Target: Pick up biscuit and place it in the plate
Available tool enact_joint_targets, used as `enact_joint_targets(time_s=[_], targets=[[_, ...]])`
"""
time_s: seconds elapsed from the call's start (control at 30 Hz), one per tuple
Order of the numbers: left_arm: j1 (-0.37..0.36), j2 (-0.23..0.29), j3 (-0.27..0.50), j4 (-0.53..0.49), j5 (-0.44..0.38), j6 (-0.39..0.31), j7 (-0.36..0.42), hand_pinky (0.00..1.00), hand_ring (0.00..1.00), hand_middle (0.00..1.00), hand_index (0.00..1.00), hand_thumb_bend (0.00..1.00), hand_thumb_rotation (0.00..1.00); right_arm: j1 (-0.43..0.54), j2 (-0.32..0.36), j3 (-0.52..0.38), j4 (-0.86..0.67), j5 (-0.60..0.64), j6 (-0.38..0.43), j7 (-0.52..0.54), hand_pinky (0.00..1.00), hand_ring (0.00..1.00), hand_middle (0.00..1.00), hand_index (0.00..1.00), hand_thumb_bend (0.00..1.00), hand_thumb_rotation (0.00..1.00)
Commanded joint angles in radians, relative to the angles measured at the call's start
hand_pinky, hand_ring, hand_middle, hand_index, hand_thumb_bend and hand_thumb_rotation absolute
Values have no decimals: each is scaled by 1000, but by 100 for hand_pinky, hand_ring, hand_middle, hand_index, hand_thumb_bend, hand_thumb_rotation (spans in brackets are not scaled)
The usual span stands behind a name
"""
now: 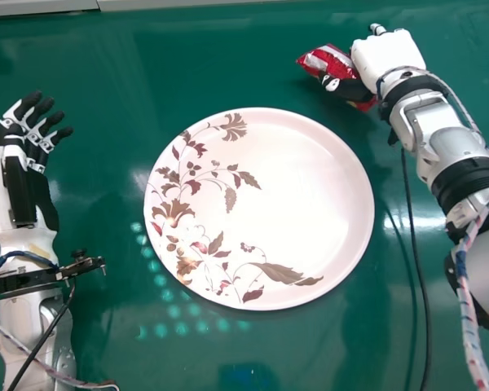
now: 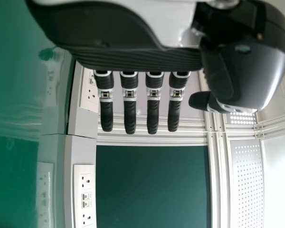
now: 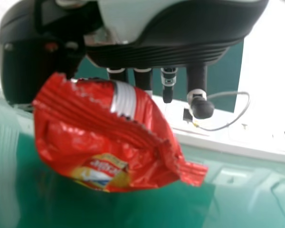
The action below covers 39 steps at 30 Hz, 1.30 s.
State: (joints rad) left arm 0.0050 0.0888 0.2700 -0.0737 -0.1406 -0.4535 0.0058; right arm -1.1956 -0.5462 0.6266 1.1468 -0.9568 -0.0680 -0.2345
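Right hand (image 1: 387,57): by far the nearer one to the biscuit; its fingers (image 3: 167,92) look closed in a pinch on the packet, though not all of them seem to bear on it.
Biscuit packet (image 1: 330,63): against the fingers, on their plate side; whether it hangs just off the counter (image 1: 334,350) I cannot tell.
Packet's long axis: across the fingers, running from the thumb side over toward the others; in the head view it slants, with the nearer end tucked against the hand.
Wrist view's share: the crimped seam (image 3: 109,118) and the yellow patch (image 3: 102,171), facing away from the fingers.
Head view's share: the pale stripes and the way from packet to plate.
Plate (image 1: 366,199): from the right fingers, back toward the robot and to its left, a little apart from the packet; flowered on the side away from them.
Coming move: likely a carry inward and leftward over the rim, then a release above the plain part; a loose pinch could let the slick wrapper swing or slip.
Left hand (image 1: 24,130): to the left of the plate, well apart from the packet, fingers straight and spread, holding nothing.
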Motion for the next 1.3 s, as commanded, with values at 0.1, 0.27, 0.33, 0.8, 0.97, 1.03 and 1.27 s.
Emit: enact_joint_targets(time_s=[0.1,0.27,0.33,0.8,0.97,1.03,1.27], targets=[[-114,9,14,226,20,-81,12,63,72,75,76,18,4,-14,-46,-35,-74,32,-20,9,9,15,44,48,52,0],[-213,22,12,438,47,-169,26,55,66,69,69,30,9,38,-112,-80,-270,45,-27,50,11,16,47,48,52,0],[-218,25,8,457,52,-181,32,55,67,69,70,29,10,84,-148,-119,-412,60,-30,82,9,13,40,48,51,0],[-261,36,-3,566,64,-246,39,55,66,68,69,32,11,368,-189,-323,-1154,116,53,438,4,8,42,48,52,0],[-269,38,-6,576,69,-251,44,55,65,68,69,32,12,467,-169,-343,-1285,141,41,497,6,10,41,48,52,0],[-273,39,-5,581,60,-255,36,55,65,68,69,32,11,501,-166,-340,-1327,152,38,545,7,12,45,48,52,0],[-282,42,-4,584,47,-258,21,54,65,68,68,32,11,646,-133,-323,-1397,142,-9,570,8,12,39,48,51,0]])
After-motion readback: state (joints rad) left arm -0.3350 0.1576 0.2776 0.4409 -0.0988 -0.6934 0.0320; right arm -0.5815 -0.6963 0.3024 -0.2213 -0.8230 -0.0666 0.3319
